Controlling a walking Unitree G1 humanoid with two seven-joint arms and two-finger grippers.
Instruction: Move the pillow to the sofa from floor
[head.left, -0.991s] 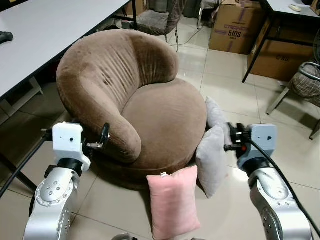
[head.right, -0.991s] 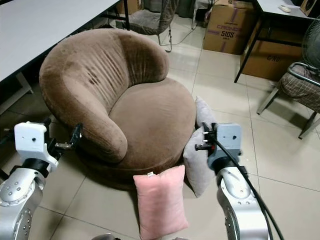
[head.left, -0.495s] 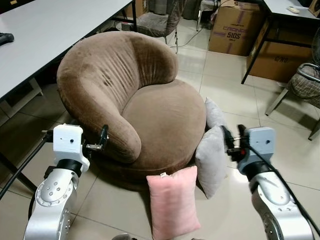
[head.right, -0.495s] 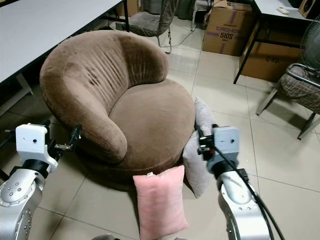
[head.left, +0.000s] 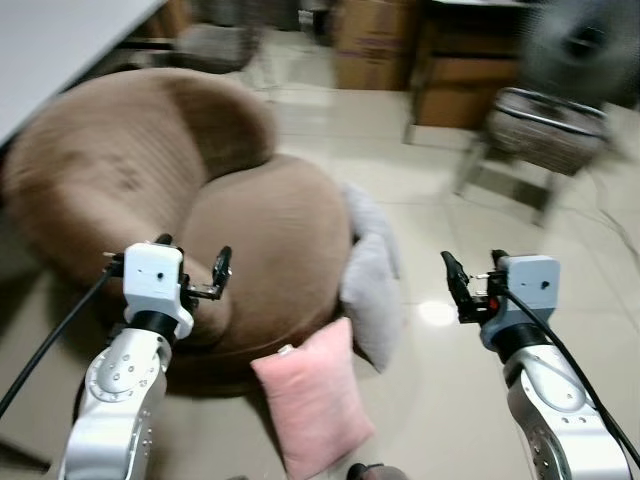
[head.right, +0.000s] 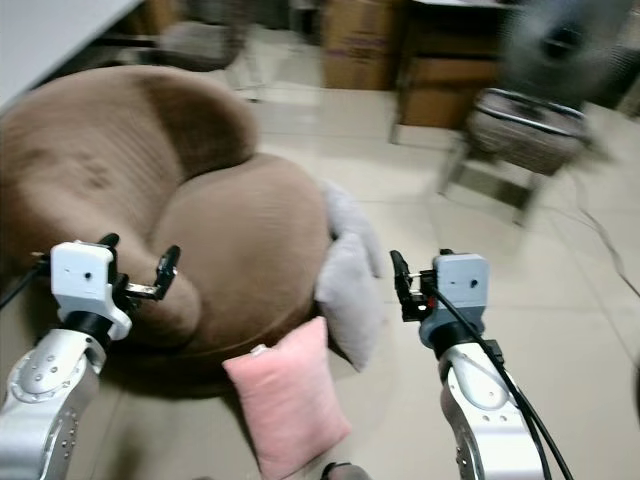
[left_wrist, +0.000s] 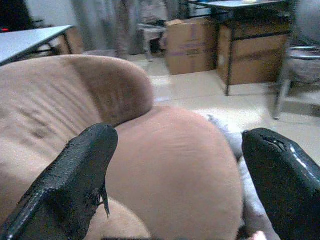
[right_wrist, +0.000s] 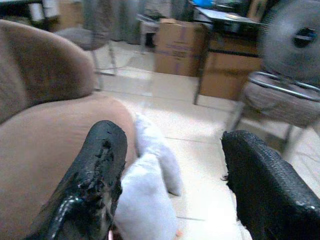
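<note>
Pink pillow (head.left: 312, 406) upright on floor against brown sofa (head.left: 260, 250); both grippers spread, empty.

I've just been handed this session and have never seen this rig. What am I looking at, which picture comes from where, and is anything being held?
This is a walking humanoid with two silver arms, each ending in a two-fingered black end effector. The two wide pictures come from a stereo camera on its head, looking down and forward; they are blurred. The other two come from wrist cameras looking along each arm's fingers. Ahead is a round brown sofa. On the tiled floor, a pink pillow leans against its front, and two grey pillows stand beside it. The left end effector is raised in front of the sofa, the right end effector over open floor. Both are open and hold nothing.
</note>
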